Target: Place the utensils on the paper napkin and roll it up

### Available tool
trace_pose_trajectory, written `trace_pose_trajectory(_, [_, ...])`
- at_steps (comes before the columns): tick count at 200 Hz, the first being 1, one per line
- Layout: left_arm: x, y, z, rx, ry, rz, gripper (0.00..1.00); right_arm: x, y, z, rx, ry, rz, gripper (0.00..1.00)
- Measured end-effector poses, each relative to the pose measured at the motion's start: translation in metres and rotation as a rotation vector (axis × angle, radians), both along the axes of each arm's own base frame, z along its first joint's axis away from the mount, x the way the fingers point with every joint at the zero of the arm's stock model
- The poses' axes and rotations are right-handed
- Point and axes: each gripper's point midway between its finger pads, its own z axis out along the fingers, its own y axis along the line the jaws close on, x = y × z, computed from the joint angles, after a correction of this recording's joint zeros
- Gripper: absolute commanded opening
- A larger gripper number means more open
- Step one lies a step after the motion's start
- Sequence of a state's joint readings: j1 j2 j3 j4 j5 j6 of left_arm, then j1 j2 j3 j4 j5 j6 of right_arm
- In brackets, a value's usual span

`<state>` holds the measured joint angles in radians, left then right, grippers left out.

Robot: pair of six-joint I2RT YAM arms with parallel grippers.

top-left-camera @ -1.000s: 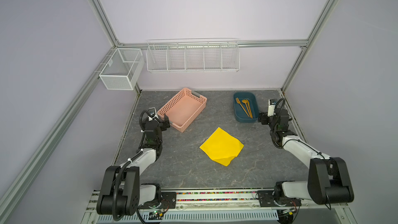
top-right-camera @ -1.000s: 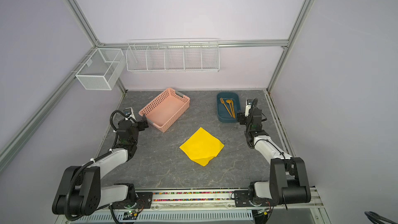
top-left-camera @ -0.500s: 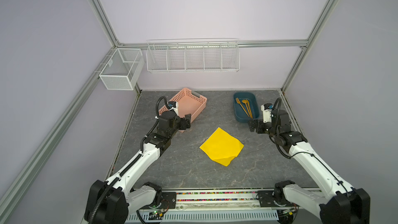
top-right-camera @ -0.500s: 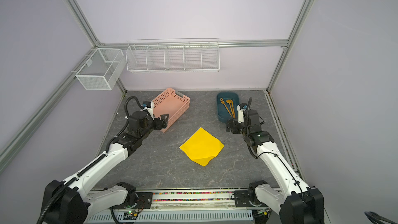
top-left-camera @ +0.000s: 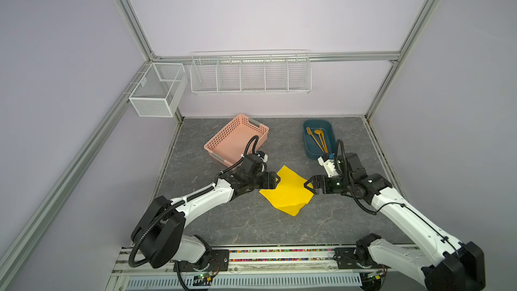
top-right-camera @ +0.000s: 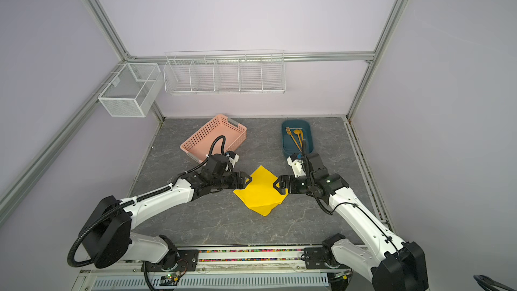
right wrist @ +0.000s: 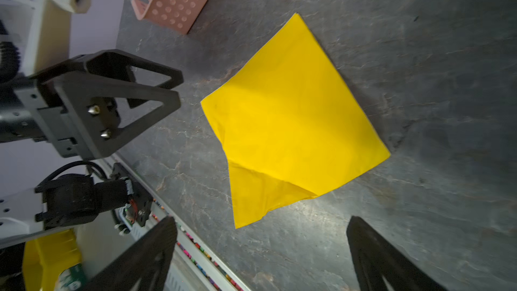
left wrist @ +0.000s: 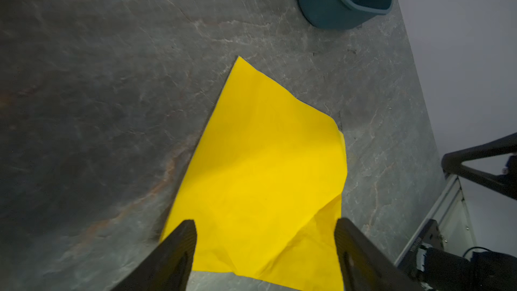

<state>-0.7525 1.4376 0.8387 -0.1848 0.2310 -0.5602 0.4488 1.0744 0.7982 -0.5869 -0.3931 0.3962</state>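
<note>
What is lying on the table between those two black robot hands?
Only the yellow paper napkin lies between the left hand and the right hand, one open hand at each side of it. Both top views show this.

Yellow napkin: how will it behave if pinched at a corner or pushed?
Likely floppy: the napkin is a thin sheet with a crease near one corner. Lifted by a corner it would probably drape. Probably very light, so a push may bunch it or slide it over the table.
</note>
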Motion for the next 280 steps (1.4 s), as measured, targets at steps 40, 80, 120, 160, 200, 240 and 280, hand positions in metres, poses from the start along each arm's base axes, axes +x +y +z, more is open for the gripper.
trace_pose_trajectory(40, [-0.012, -0.017, -0.021, -0.025, 0.134, -0.018, 0.55, -0.029, 0.03, -0.023, 0.069, 0.152, 0.081, 0.86])
trace_pose_trajectory(80, [-0.018, -0.019, -0.037, -0.043, 0.209, 0.01, 0.38, -0.041, 0.049, -0.037, 0.082, 0.234, 0.112, 0.62])
trace_pose_trajectory(120, [-0.021, -0.016, -0.049, -0.03, 0.245, 0.029, 0.32, -0.046, 0.06, -0.062, 0.041, 0.315, 0.131, 0.47])
trace_pose_trajectory(160, [-0.025, -0.011, -0.069, 0.022, 0.285, 0.031, 0.27, -0.045, 0.058, -0.086, -0.028, 0.361, 0.112, 0.36])
trace_pose_trajectory(200, [-0.031, -0.004, -0.087, 0.077, 0.325, 0.033, 0.22, -0.045, 0.056, -0.102, -0.065, 0.397, 0.102, 0.32])
trace_pose_trajectory(240, [-0.029, -0.001, -0.09, 0.093, 0.316, 0.045, 0.19, -0.045, 0.054, -0.114, -0.098, 0.412, 0.097, 0.27])
trace_pose_trajectory(280, [-0.024, 0.003, -0.091, 0.104, 0.303, 0.066, 0.18, -0.047, 0.055, -0.127, -0.126, 0.431, 0.103, 0.24])
